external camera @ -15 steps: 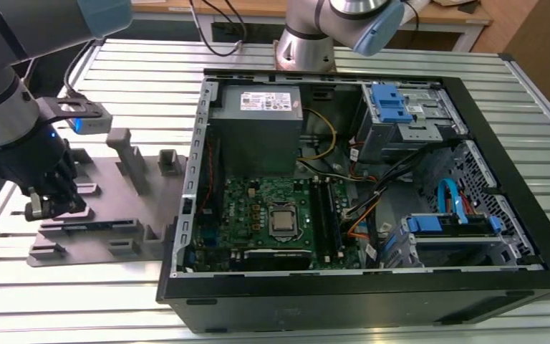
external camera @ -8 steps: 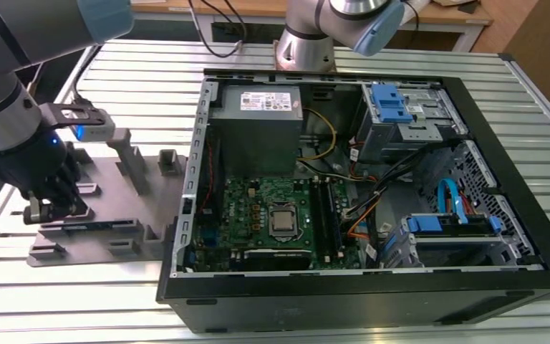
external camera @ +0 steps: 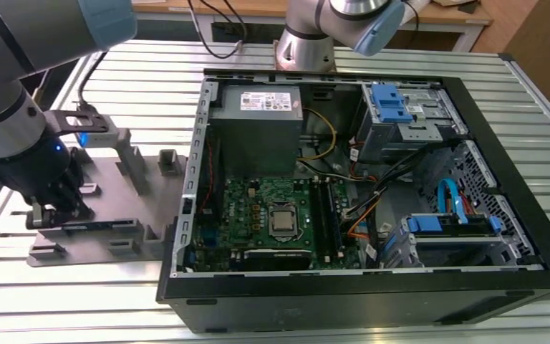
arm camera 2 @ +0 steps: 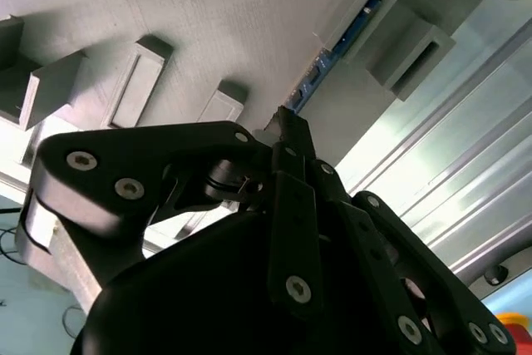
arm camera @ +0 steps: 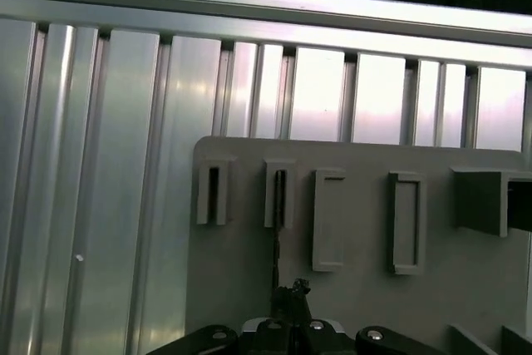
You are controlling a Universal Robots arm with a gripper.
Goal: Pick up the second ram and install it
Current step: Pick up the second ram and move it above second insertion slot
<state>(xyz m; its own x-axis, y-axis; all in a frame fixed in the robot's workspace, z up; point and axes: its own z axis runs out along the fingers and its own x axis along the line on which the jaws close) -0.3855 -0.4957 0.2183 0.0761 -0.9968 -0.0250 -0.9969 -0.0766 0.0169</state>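
Observation:
My gripper (external camera: 57, 215) is down on the grey holder plate (external camera: 112, 179) at the exterior view's left, beside the open computer case. The second ram (arm camera 2: 334, 49) stands on edge in a slotted block of that plate, showing as a thin bluish-green strip. In the first wrist view it is a thin dark line (arm camera: 276, 234) running from a slot to the fingertips. My gripper (arm camera 2: 287, 122) has its fingers drawn together beside the near end of the stick, also seen in the first wrist view (arm camera: 291, 293).
The open computer case (external camera: 189, 215) lies to the exterior view's right, with the green motherboard (external camera: 256, 197) and its long black slots (external camera: 328, 208) inside. Another arm's base (external camera: 304, 46) stands behind the case. Raised blocks (external camera: 168, 163) dot the holder plate on the slatted metal table (external camera: 65, 301).

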